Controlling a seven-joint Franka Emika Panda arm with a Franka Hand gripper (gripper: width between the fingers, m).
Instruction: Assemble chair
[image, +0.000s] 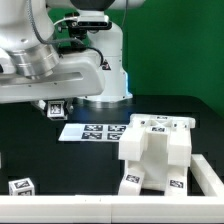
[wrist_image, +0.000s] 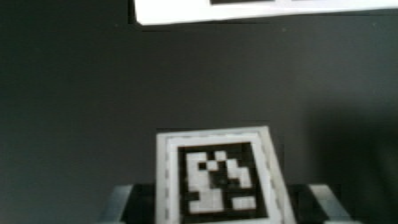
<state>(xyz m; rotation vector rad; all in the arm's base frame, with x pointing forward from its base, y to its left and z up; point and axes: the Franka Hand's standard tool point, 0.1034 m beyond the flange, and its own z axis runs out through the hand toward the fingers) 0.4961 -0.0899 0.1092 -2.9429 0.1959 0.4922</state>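
The chair's partly joined blocky white body (image: 156, 150) stands on the black table at the exterior view's right, with tags on its faces. My gripper (image: 55, 108) hangs above the table at the exterior view's left, clear of that body. It is shut on a small white tagged chair piece (wrist_image: 217, 172). In the wrist view the piece sits between the two dark fingers (wrist_image: 134, 203), its tag facing the camera. Another small tagged chair piece (image: 20, 187) lies near the front edge at the exterior view's left.
The marker board (image: 95, 130) lies flat on the table between the arm's base and the chair body, and its edge (wrist_image: 267, 8) shows in the wrist view. A white part (image: 206, 176) lies at the far right. The arm's white base (image: 105, 70) stands behind.
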